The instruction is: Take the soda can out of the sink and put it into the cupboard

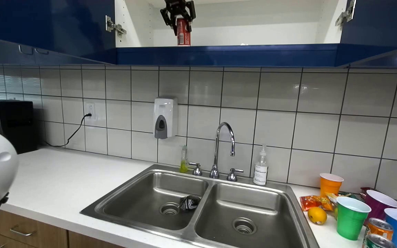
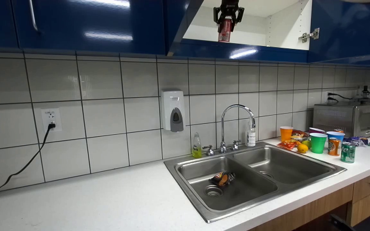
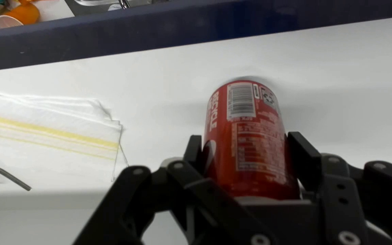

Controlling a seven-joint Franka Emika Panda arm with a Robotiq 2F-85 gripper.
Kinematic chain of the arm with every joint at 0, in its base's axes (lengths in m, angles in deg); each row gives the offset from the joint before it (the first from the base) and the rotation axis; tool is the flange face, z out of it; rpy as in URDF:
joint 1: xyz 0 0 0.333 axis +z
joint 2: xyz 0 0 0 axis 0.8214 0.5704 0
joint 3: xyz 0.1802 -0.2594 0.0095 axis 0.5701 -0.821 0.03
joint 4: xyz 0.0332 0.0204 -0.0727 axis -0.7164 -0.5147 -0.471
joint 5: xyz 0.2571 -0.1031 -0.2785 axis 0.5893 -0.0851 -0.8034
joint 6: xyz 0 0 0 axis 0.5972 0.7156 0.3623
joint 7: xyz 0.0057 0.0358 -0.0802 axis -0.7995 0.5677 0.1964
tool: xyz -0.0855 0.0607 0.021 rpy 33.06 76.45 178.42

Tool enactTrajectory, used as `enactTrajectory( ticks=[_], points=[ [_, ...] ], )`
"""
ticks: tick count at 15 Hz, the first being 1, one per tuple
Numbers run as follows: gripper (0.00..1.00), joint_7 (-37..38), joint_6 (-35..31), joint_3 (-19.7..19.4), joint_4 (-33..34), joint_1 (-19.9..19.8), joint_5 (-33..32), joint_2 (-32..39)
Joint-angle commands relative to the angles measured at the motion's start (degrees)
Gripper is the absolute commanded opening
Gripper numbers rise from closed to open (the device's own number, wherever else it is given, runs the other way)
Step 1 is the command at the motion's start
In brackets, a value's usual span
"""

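Observation:
The red soda can (image 3: pixel 247 112) is upright between the two black fingers of my gripper (image 3: pixel 243 143), which is shut on it. Both exterior views place the soda can (image 1: pixel 183 37) (image 2: pixel 224 34) and the gripper (image 1: pixel 182 28) (image 2: pixel 225 26) at the open cupboard (image 1: pixel 226 55), just above its blue front lip. In the wrist view the can's lower end is over the white shelf (image 3: pixel 162 88), with a faint shadow around it; whether it touches, I cannot tell. Below is the steel sink (image 1: pixel 253 193), a dark crumpled packet (image 2: pixel 222 178) in one basin.
On the shelf lie a folded white cloth (image 3: pixel 46 136) with a yellow stripe and a metal hook (image 3: pixel 5 173). Open blue doors (image 1: pixel 53 27) flank the cupboard. A tall faucet (image 1: pixel 218 148) rises behind the sink; cups, such as a green cup (image 1: pixel 352 220), crowd the counter beside it.

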Motion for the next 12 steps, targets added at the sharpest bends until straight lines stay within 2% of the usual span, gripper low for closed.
enactTrajectory(
  ticks=[1, 11, 12],
  points=[
    [0.40, -1.46, 3.66, -0.29, 7.81, -1.21, 2.02, 4.37],
    [0.40, -1.11, 5.57, -0.82, 14.89, -2.23, 2.88, 10.16],
    [0.90, -1.04, 5.66, -0.86, 15.25, -2.26, 2.80, 10.50]
  ],
)
